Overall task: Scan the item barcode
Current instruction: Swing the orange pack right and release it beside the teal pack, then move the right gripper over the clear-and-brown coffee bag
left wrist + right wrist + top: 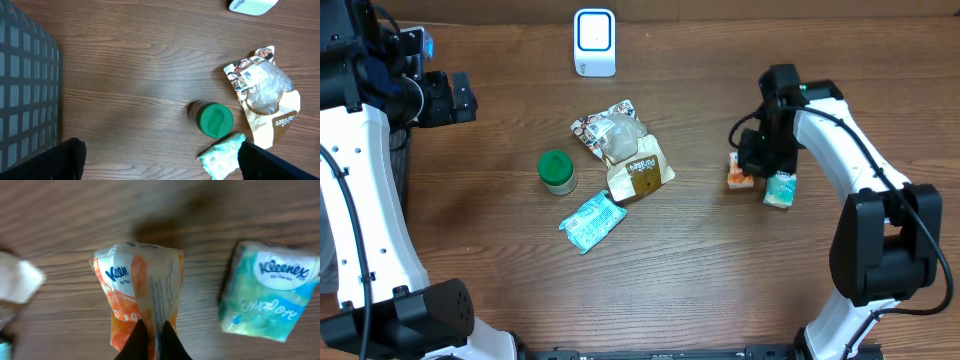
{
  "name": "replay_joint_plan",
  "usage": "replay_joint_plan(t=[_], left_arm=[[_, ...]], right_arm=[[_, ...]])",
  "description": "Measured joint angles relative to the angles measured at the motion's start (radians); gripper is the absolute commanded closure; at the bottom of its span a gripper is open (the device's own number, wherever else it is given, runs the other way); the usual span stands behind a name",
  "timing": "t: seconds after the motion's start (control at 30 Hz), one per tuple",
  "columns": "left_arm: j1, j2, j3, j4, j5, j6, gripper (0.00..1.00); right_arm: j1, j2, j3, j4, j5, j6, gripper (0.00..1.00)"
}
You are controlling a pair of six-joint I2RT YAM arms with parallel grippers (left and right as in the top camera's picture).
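We see a big brown wooden table (500, 260). A dark basket with a grid wall (25, 85) sits at its left edge. A white scanner (594, 42) stands at the far side. In the middle lie a crinkly snack bag (625, 150), a teal packet (592, 221) and a small jar with a green lid (556, 170), all close together. The left gripper (465, 98) hangs over the left side, well apart from them, its fingers spread wide and empty. Over on the right, the right arm (840, 140) hides part of the orange tissue pack (125, 295) from above. The right gripper (154, 342) pinches a thin fold of its wrapper. The pack is orange and white, with blue letters and tiny print down the fold. A teal tissue pack (270, 297) lies just beside it.
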Motion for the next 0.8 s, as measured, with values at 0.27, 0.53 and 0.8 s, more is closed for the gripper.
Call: replay_joint_plan(t=[0.27,0.53,0.8], left_arm=[[0.000,0.000,0.000,0.000,0.000,0.000,0.01],[0.000,0.000,0.000,0.000,0.000,0.000,0.00],[0.000,0.000,0.000,0.000,0.000,0.000,0.00]], right_arm=[[-0.098,0.000,-0.101,0.027,0.029,0.003,0.96],[-0.158,0.000,-0.102,0.020,0.070,0.005,0.58],[-0.164,0.000,-0.018,-0.114,0.076,0.005,0.29]])
